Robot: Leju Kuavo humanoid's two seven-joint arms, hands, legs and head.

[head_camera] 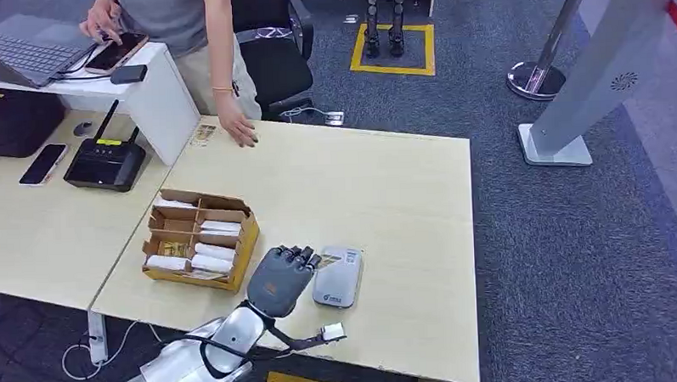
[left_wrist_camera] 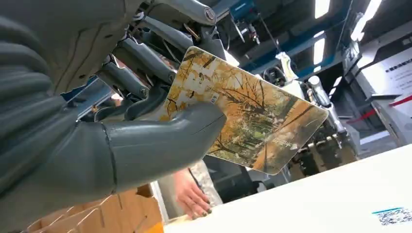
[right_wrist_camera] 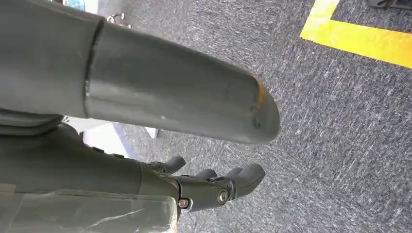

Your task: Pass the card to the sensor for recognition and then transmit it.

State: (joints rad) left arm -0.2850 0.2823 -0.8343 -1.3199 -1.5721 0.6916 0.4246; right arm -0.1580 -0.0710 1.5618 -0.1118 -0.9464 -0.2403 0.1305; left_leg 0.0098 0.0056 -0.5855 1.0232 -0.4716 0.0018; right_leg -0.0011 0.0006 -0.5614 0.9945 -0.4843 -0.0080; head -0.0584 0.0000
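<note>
While your left hand [head_camera: 280, 278] pinches the card [left_wrist_camera: 245, 114] just beside the sensor [head_camera: 338, 277], you're mid-presentation; next, lower it flat over the sensor. Right hand [right_wrist_camera: 214, 187] hangs loosely curled, empty.

Right hand [right_wrist_camera: 194, 160] fingers [right_wrist_camera: 245, 177] curled over carpet [right_wrist_camera: 340, 121]

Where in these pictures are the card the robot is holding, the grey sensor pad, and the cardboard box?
card [left_wrist_camera: 252, 116], left wrist view, on its printed autumn-tree face
sensor [head_camera: 338, 276], head view, on its flat grey top
cardboard box [head_camera: 243, 245], head view, on its outer side wall
</note>
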